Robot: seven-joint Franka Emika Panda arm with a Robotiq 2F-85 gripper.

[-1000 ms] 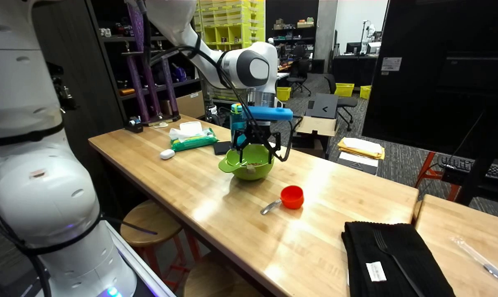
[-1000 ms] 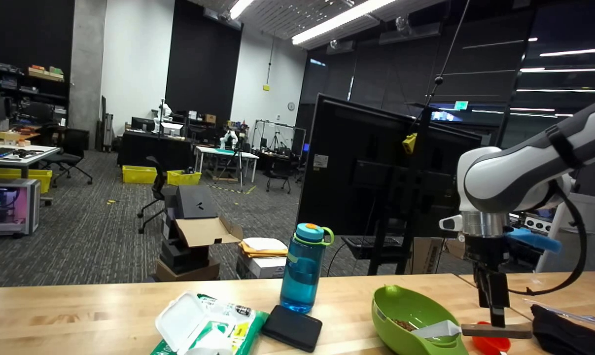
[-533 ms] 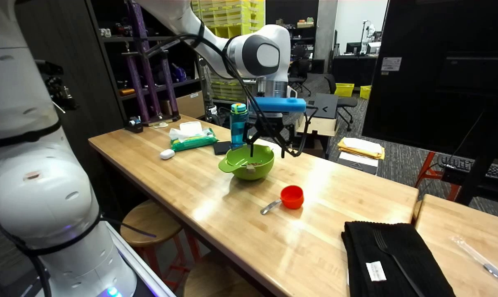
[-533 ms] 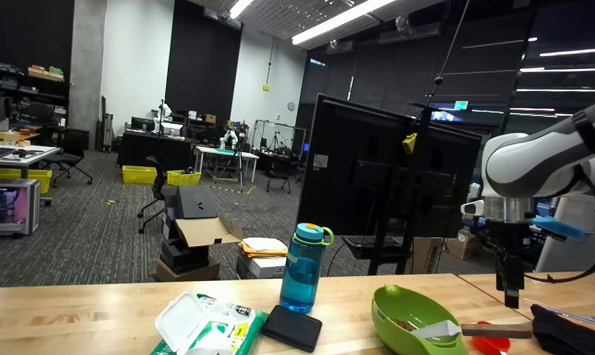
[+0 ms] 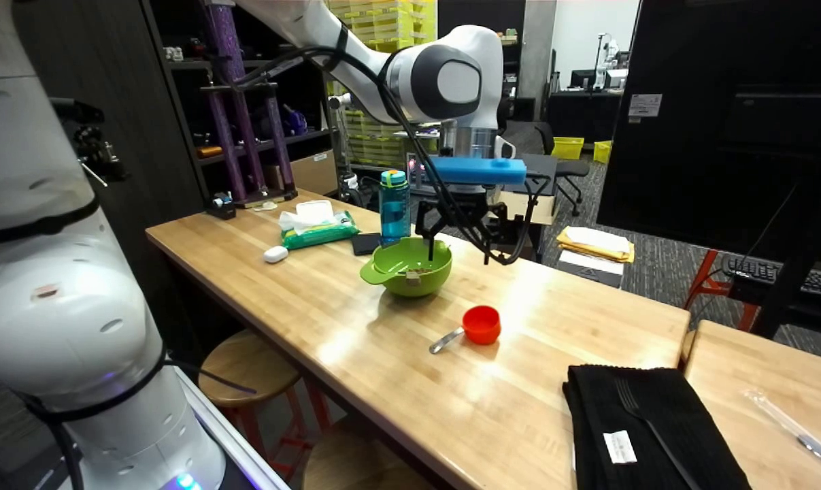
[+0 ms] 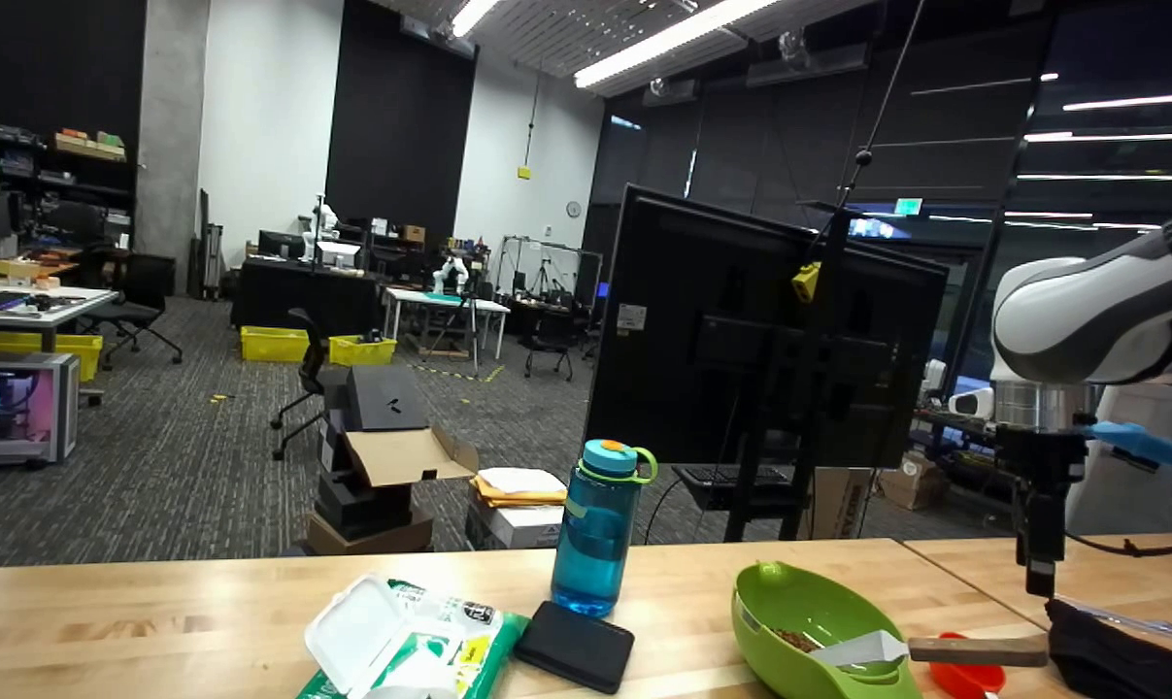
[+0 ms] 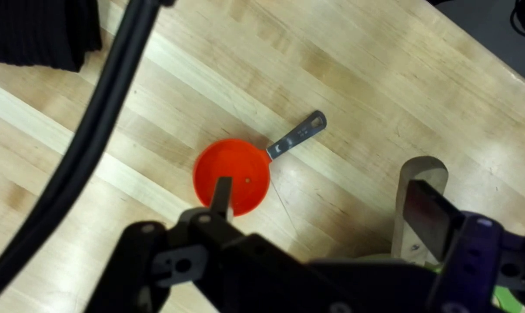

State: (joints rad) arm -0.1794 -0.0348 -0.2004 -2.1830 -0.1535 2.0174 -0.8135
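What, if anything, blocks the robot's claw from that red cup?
Nothing visible stands directly between the open gripper and the red cup. Off to one side, a finger overlaps the spatula's wooden handle in the wrist view, so descending might bump it.

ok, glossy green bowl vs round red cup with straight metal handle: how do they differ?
Size: green bowl larger, red cup smaller.
Contents: bowl has brown bits inside and a wooden-handled spatula resting on it; cup shows a speck.
Grip: cup has a grey metal handle; bowl a green lip.
Shared: open tops, both on the light wooden table.
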